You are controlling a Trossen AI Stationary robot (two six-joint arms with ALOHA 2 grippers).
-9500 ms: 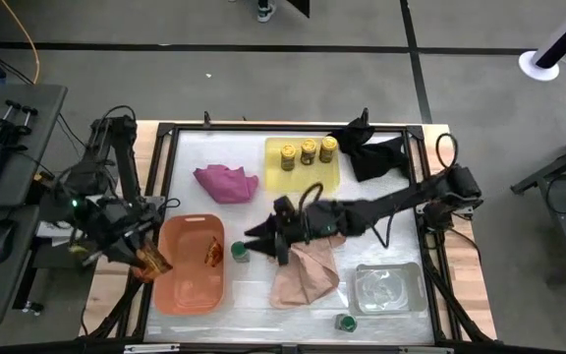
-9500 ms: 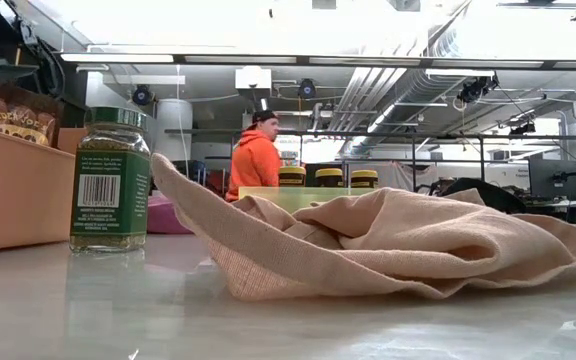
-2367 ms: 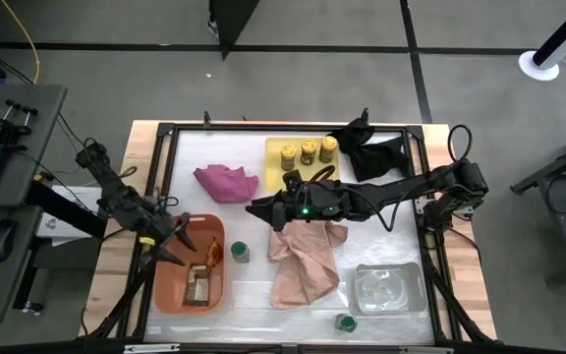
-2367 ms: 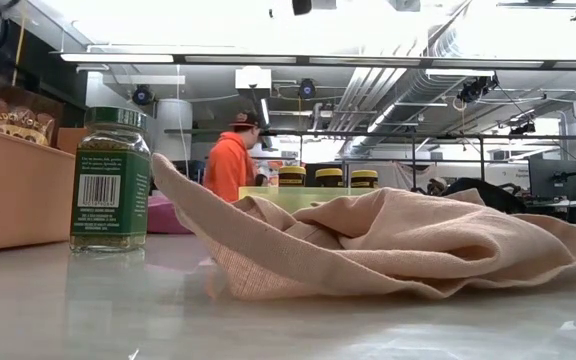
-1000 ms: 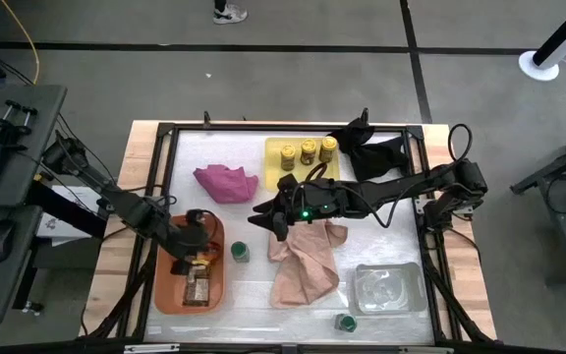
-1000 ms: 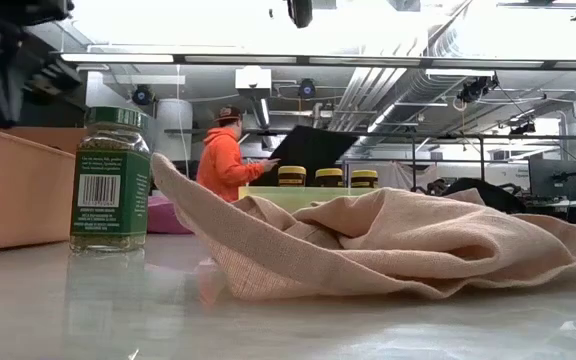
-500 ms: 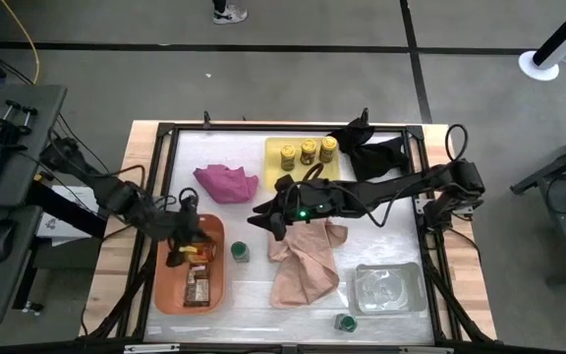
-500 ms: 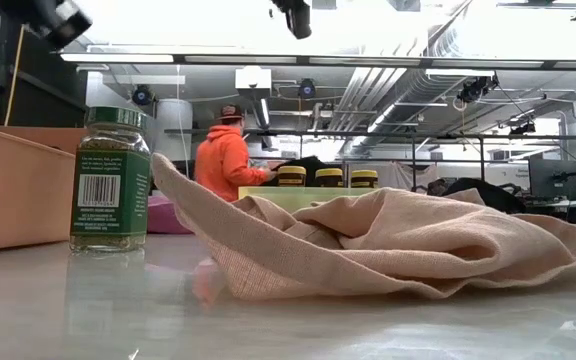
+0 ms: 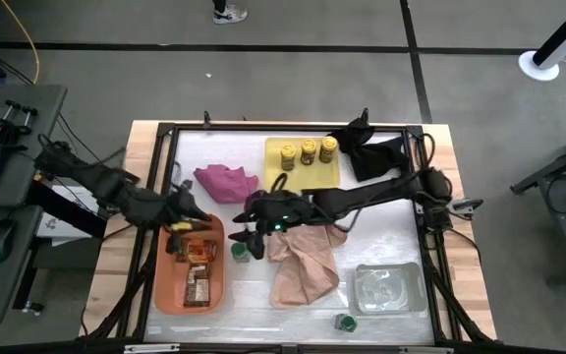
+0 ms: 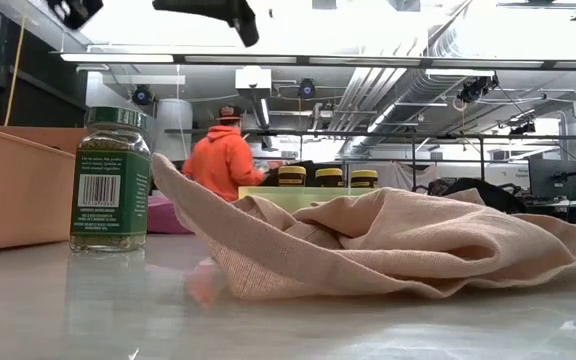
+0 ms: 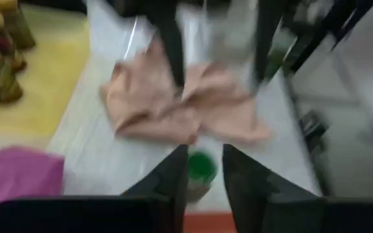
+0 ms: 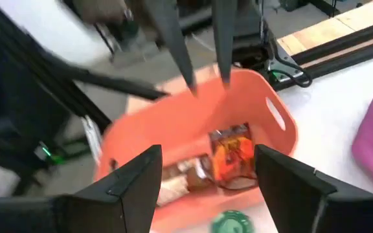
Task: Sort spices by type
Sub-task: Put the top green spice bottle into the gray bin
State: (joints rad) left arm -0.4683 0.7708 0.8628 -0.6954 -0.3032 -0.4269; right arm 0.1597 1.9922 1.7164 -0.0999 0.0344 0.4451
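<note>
A green-lidded jar [image 9: 239, 253] stands upright on the table between the orange tray [image 9: 167, 285] and the tan cloth [image 9: 303, 265]. My right gripper [image 9: 246, 236], open, hovers just beyond it on the far side; the jar's lid [image 12: 228, 223] shows under the wide-spread fingers. My left gripper [image 9: 193, 210], open, hangs over the orange tray's far rim and touches nothing. Brown-orange packets [image 9: 197, 265] lie flat in the orange tray. Three yellow-lidded jars [image 9: 308, 151] stand in the yellow tray [image 9: 275, 177]. A second green-lidded jar [image 9: 345, 322] stands near the table's near edge.
A pink cloth [image 9: 226, 182] lies left of the yellow tray, and a black cloth [image 9: 376, 152] to its right. A clear tray [image 9: 386, 290] sits near the right front corner. A person in orange [image 10: 223, 160] stands in the room beyond the table.
My left gripper has drawn back from over the packets in the orange tray toward the tray's far rim. My right gripper has moved toward the table's left edge, from beside the tan cloth's far end to just beyond the green-lidded jar.
</note>
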